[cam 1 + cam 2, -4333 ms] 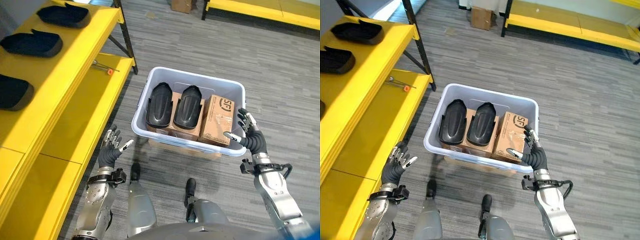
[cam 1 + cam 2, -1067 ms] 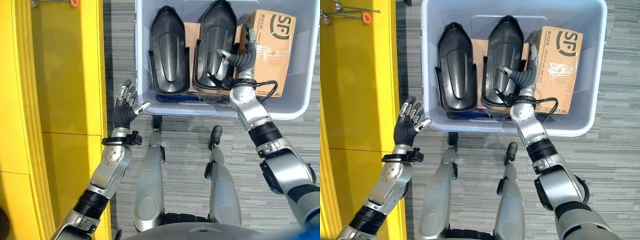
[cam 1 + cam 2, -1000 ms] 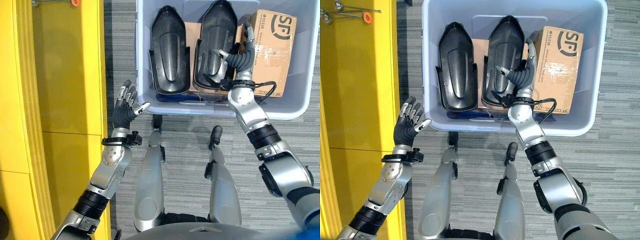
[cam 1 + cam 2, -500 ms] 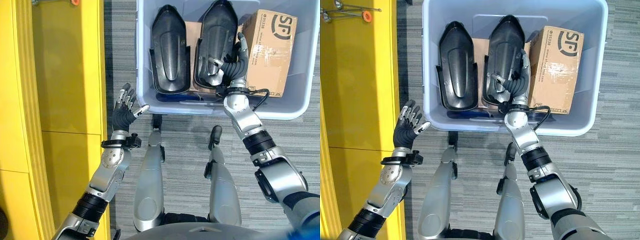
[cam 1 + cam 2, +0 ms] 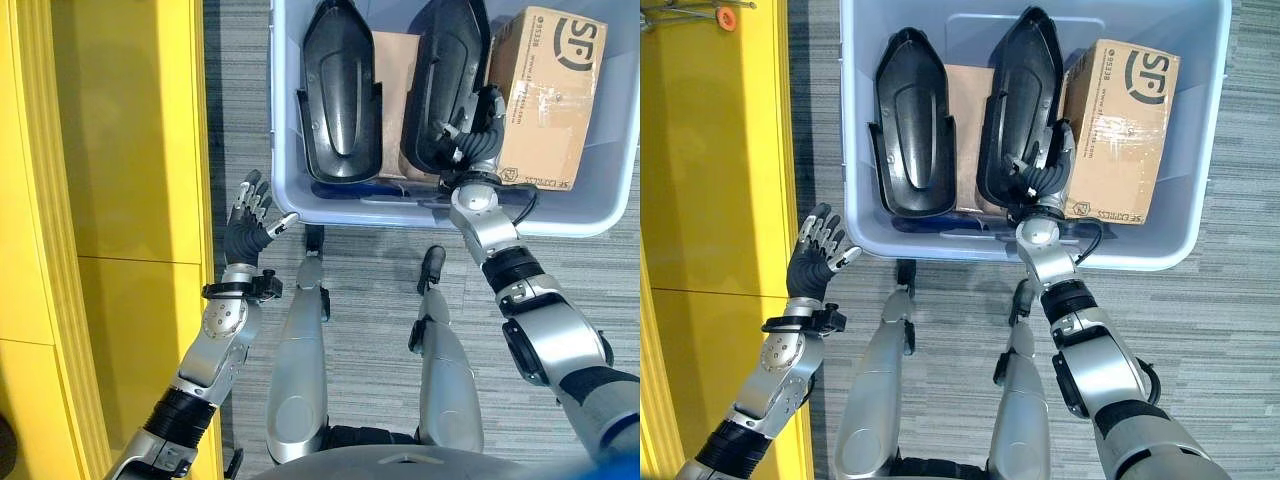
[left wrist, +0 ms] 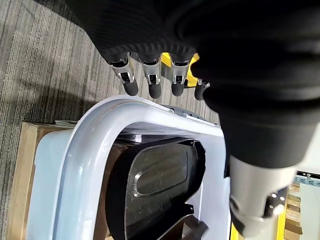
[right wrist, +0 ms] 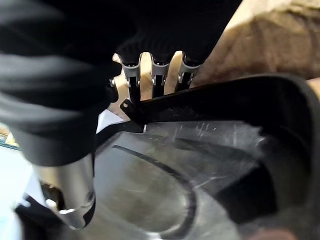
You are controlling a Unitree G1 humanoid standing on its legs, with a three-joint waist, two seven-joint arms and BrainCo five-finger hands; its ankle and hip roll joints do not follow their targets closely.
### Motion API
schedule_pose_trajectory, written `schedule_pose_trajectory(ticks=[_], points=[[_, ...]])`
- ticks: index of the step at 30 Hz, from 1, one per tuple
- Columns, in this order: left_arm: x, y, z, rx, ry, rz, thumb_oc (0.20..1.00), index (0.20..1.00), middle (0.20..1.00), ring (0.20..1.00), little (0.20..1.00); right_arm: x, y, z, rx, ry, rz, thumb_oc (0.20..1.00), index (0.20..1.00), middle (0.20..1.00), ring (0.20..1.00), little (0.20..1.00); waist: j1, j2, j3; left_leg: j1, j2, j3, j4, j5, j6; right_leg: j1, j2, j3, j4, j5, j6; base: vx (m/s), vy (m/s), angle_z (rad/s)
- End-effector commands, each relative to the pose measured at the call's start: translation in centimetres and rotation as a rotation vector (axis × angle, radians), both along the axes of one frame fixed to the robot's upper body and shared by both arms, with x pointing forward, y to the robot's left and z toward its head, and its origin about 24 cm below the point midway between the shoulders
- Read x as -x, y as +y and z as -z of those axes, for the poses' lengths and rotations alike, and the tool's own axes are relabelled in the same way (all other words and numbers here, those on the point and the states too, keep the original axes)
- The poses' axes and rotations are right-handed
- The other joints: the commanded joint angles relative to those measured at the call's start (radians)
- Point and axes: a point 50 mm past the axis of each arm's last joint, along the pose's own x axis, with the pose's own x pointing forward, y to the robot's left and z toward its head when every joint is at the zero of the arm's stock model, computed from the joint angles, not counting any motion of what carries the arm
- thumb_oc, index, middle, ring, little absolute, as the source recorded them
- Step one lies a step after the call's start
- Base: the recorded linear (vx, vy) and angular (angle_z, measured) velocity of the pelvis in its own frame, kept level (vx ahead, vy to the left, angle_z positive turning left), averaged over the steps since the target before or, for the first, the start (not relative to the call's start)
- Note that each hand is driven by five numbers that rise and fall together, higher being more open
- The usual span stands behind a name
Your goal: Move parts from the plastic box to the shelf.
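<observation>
Our right hand (image 5: 470, 135) reaches with open fingers (image 7: 152, 75) over the near end of the right part (image 5: 1025, 100) in the box (image 5: 1200, 215), to grip its edge and lift it. Our left hand (image 5: 815, 255) hangs open beside the box's left wall, near the shelf (image 5: 120, 150).

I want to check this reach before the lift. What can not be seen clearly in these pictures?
- Right hand fingertips: in the right wrist view they go behind the rim of the right black part.
- Underside of the left black part: hidden by the part itself in the eye views.
- Far side of the cardboard box: hidden by the box itself.
- Yellow shelf: cut off by the picture's edge.
</observation>
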Motion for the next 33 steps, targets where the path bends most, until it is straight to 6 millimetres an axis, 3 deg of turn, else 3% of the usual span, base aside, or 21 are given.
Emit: schedule_pose_trajectory(ticks=[1,10,20,27,33], points=[[0.9,-0.2,-1.3,-0.008,-0.090,0.007,1.000,1.000,1.000,1.000,1.000,0.5,-1.4,-0.9,-0.034,-0.064,0.040,1.000,1.000,1.000,1.000,1.000,0.013,0.007,-0.002,-0.002,-0.027,-0.001,0.056,-0.102,0.022,-0.021,-0.058,-0.025,0.157,-0.123,0.007,0.00,0.000,0.00],[0.8,-0.1,-1.5,-0.019,-0.098,-0.003,1.000,1.000,1.000,1.000,1.000,2.3,0.0,-2.8,0.073,-0.210,-0.025,1.000,1.000,1.000,1.000,1.000,-0.002,-0.004,-0.002,-0.005,-0.028,0.000,0.061,-0.108,0.025,-0.022,-0.058,-0.027,0.157,-0.125,0.009,0.00,0.000,0.00],[1.1,0.2,-1.8,-0.024,-0.119,-0.004,1.000,1.000,1.000,1.000,1.000,1.5,1.9,-2.9,0.325,-0.157,-0.095,1.000,1.000,1.000,1.000,1.000,0.021,-0.002,-0.002,-0.016,-0.036,-0.014,0.066,-0.106,0.028,-0.012,-0.059,-0.041,0.160,-0.130,0.011,0.00,-0.002,0.00],[1.1,0.6,-1.7,-0.030,-0.117,-0.023,1.000,1.000,1.000,1.000,1.000,1.9,1.5,-2.8,0.298,-0.172,-0.096,1.000,1.000,1.000,1.000,1.000,0.028,-0.004,-0.002,-0.030,-0.040,-0.025,0.076,-0.108,0.029,-0.007,-0.062,-0.052,0.159,-0.133,0.013,0.01,-0.005,0.06],[1.0,0.7,-1.7,-0.035,-0.115,-0.049,1.000,1.000,1.000,1.000,1.000,4.4,0.6,-3.8,0.218,-0.319,-0.025,1.000,1.000,1.000,1.000,1.000,0.010,-0.014,-0.002,-0.036,-0.040,-0.022,0.086,-0.115,0.028,-0.002,-0.062,-0.052,0.154,-0.136,0.011,0.00,0.002,0.02]])
